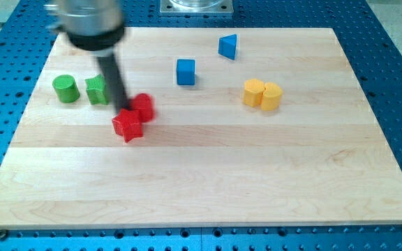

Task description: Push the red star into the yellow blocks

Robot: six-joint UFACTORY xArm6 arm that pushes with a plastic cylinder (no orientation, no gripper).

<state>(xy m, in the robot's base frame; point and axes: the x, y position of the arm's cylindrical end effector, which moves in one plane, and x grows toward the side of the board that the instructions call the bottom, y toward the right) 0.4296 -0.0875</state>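
The red star (128,126) lies left of the board's middle. A second red block (143,107), rounded, touches it at its upper right. My tip (124,109) stands just above the red star's top edge and at the left side of the rounded red block. Two yellow blocks (262,94) sit side by side, touching, far to the view's right of the red star, slightly higher up.
A green cylinder (65,89) and a green star-like block (98,90) sit at the view's left, next to the rod. A blue cube (185,72) and a blue triangular block (228,47) lie toward the view's top. The wooden board (208,181) rests on a blue perforated table.
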